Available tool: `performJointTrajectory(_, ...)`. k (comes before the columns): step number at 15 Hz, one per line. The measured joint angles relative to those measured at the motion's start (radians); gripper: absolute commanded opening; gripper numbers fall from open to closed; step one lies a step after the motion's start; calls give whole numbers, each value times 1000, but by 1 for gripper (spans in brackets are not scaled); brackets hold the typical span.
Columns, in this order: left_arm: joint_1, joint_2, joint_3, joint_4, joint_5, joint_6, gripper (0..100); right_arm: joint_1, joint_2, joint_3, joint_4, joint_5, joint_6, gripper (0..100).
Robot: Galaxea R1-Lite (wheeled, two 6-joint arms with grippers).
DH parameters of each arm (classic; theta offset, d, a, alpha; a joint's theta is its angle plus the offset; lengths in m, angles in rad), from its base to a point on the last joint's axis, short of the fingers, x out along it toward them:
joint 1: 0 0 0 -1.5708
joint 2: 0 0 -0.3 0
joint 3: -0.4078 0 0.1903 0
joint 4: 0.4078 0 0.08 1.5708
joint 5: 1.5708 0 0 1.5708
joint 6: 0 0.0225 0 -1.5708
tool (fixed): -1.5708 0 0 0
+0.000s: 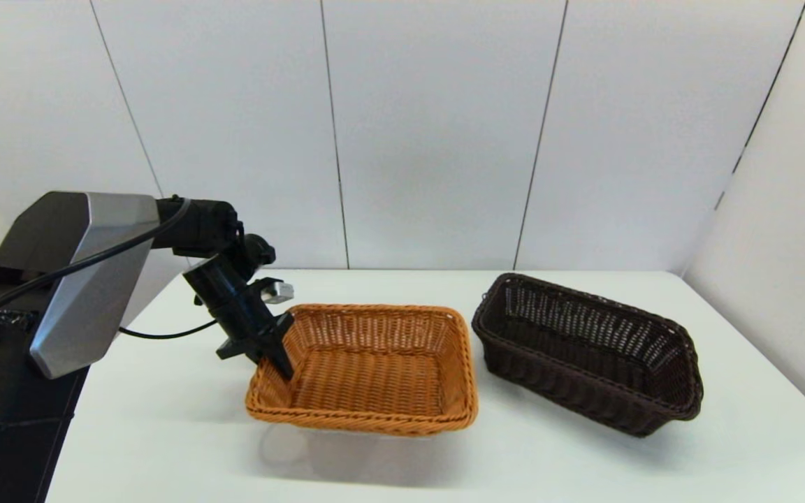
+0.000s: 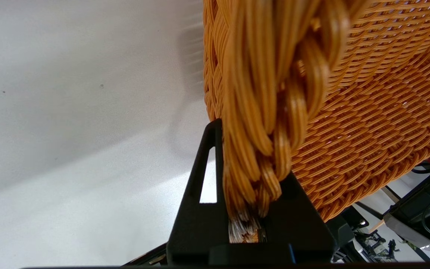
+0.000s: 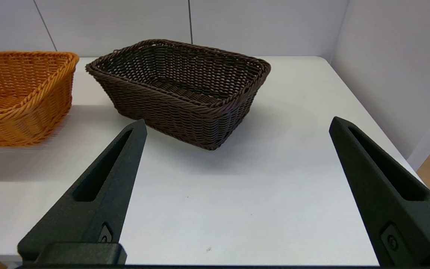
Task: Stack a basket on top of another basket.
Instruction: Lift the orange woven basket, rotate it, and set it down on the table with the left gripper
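Observation:
The orange-tan basket (image 1: 374,367) hangs slightly above the table at centre-left, a shadow showing under it. My left gripper (image 1: 278,358) is shut on the braided rim of its left short side; in the left wrist view the gripper (image 2: 252,157) pinches the rim braid of the orange-tan basket (image 2: 368,112). The dark brown basket (image 1: 588,349) rests on the table to the right, set at an angle, apart from the orange one. In the right wrist view my right gripper (image 3: 238,120) stands open over the table's near edge, short of the dark brown basket (image 3: 185,86); the orange-tan basket (image 3: 17,93) is at its left.
The white table (image 1: 165,433) ends at white wall panels (image 1: 437,133) behind and on the right. The left arm's grey housing (image 1: 74,279) fills the left side of the head view.

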Motion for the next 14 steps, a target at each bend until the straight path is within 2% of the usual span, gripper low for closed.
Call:
performJointTrajectory(7, -7, 20, 1, 0, -2, 16, 0, 0, 0, 0, 0, 0, 0, 100)
performJointTrajectory(8, -8, 20, 1, 1, -1, 15, 100, 0, 0, 0, 0, 0, 0, 100)
performJointTrajectory(14, -7, 9, 0, 24, -1, -1, 100, 0, 0, 0, 0, 0, 0, 100)
